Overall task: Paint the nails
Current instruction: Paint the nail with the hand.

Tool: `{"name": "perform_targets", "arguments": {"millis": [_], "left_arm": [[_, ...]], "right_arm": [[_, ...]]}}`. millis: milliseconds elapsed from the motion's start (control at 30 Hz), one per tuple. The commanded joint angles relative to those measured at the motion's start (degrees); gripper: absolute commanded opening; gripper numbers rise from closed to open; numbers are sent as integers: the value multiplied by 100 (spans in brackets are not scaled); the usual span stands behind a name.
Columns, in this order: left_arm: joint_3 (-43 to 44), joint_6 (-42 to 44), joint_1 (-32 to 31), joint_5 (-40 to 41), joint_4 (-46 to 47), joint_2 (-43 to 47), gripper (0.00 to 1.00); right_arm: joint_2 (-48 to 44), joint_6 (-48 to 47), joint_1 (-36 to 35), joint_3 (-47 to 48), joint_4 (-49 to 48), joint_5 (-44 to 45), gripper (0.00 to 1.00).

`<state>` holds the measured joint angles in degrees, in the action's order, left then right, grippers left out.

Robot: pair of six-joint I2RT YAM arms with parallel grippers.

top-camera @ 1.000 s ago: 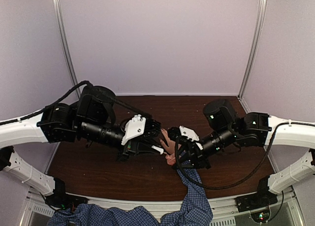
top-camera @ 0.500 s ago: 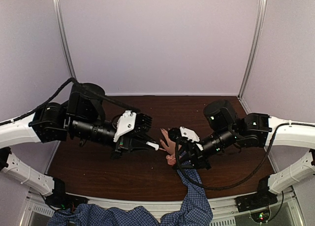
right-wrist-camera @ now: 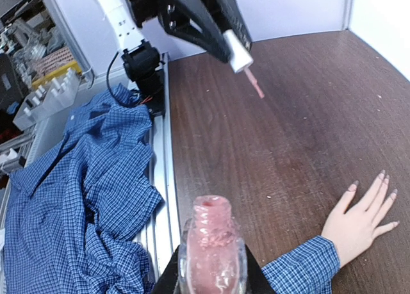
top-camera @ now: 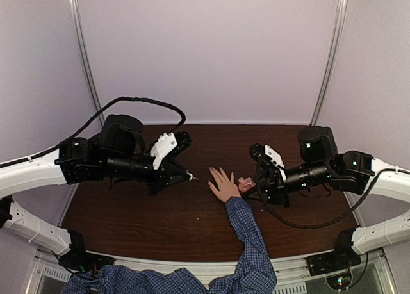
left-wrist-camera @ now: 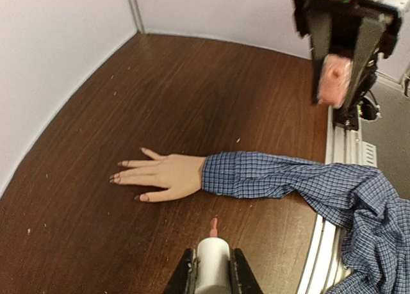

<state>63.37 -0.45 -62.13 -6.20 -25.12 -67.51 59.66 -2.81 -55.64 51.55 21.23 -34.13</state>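
A light-skinned hand lies flat on the brown table, fingers spread, in a blue checked sleeve. Its nails look dark pink at the fingertips; the nails also show in the right wrist view. My left gripper hovers left of the hand, shut on the white cap of a brush whose pink tip points toward the hand, clear of it. My right gripper is right of the hand, shut on an uncapped bottle of pink polish, seen as well in the top view.
Loose blue checked cloth hangs over the metal rail at the table's near edge. Pale walls enclose the table on three sides. A black cable loops over the left arm.
Both arms have drawn back from the hand, the left one leftward with the brush, the right one rightward with the bottle. The hand, partly covered before, now lies fully in view.
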Motion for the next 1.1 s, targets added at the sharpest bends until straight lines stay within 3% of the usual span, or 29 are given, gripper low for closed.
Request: {"name": "perform_targets", "arguments": {"millis": [0, 233, 533, 767, 1067], "left_arm": [[-375, -991, 408, 242, 542, -266, 0], [-829, -1926, 1557, -755, 1268, -784, 0], [-629, -1807, 2136, -1809, 1817, -1940, 0], [-339, -1539, 2194, -2432, 2205, -2727, 0], [-373, -1053, 2278, -2812, 2556, -2989, 0]], "right_arm": [[-368, 563, 428, -285, -521, 277, 0], [-573, 1038, 1157, -763, -1032, 348, 0], [-240, 1218, 1821, -1047, -1678, 36, 0], [399, 1345, 2227, -1352, -2695, -398, 0], [1394, 1203, 2647, -1217, -3825, -1087, 0]]}}
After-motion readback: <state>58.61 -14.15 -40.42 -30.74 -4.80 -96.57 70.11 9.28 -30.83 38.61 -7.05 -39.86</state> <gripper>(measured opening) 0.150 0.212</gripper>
